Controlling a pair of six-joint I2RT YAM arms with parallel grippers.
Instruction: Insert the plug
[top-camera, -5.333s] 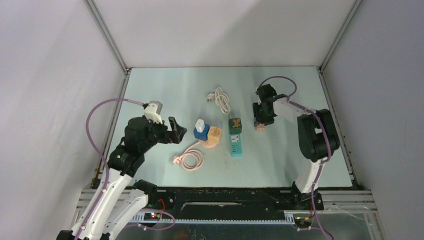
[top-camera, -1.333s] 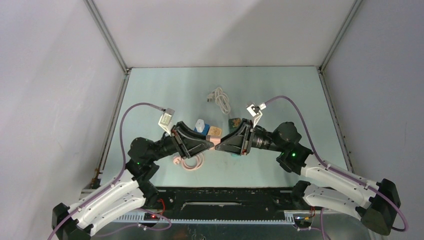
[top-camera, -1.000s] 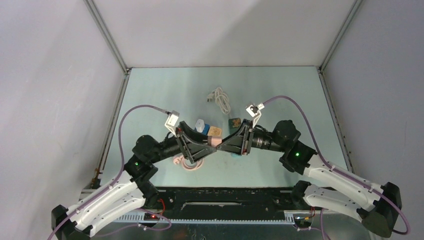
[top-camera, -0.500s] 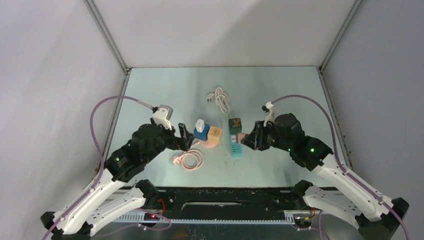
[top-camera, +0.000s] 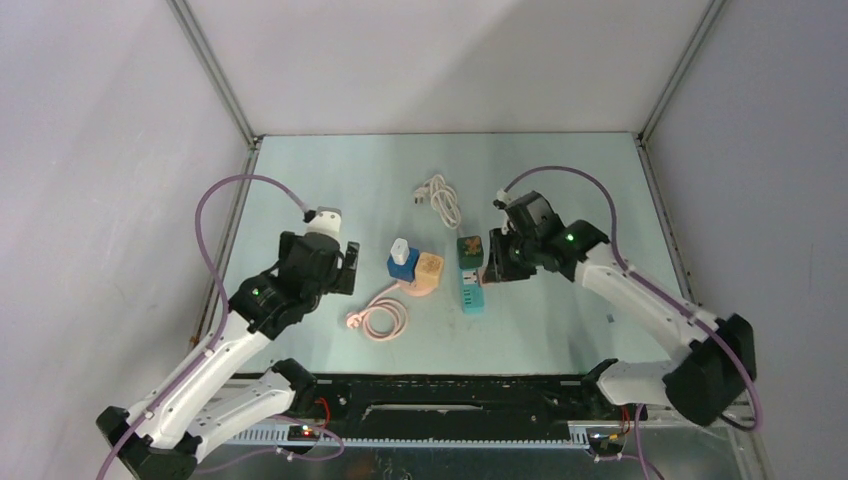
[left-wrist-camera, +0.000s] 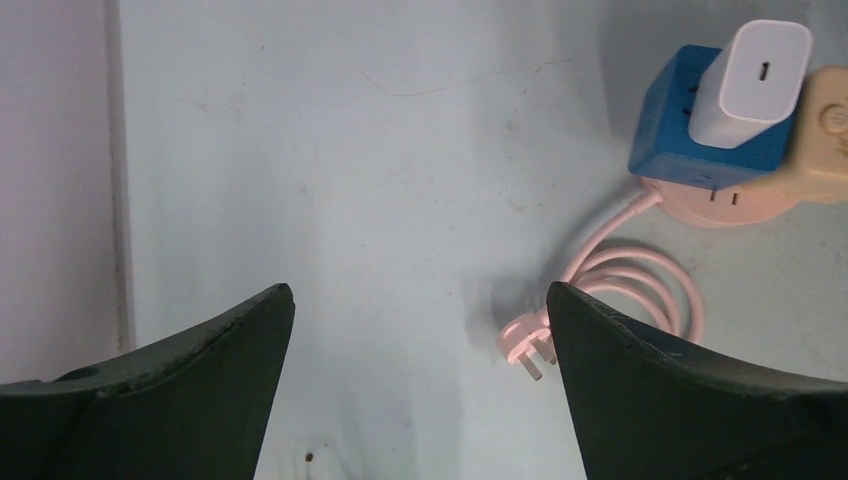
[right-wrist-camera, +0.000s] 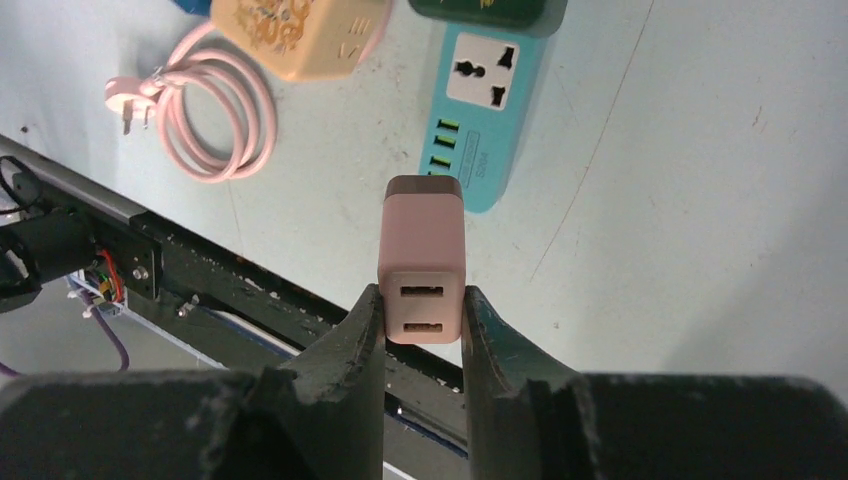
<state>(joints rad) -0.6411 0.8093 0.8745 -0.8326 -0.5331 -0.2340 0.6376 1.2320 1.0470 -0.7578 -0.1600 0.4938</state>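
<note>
Right fingers (right-wrist-camera: 365, 340) clenched on the pink plug (right-wrist-camera: 422, 260); left fingers (left-wrist-camera: 230, 340) released and spread wide.

The pink plug is pinched by its two sides, with its two-slot face turned to the wrist camera. In the top view it is just beside the right side of the teal power strip (right-wrist-camera: 487, 110), which lies on the tabletop (top-camera: 560, 200). The left fingers hang over bare tabletop, to the left of the pink coiled cable (left-wrist-camera: 630, 290) and the blue socket cube (left-wrist-camera: 690, 140) that carries a white charger (left-wrist-camera: 752, 80).
</note>
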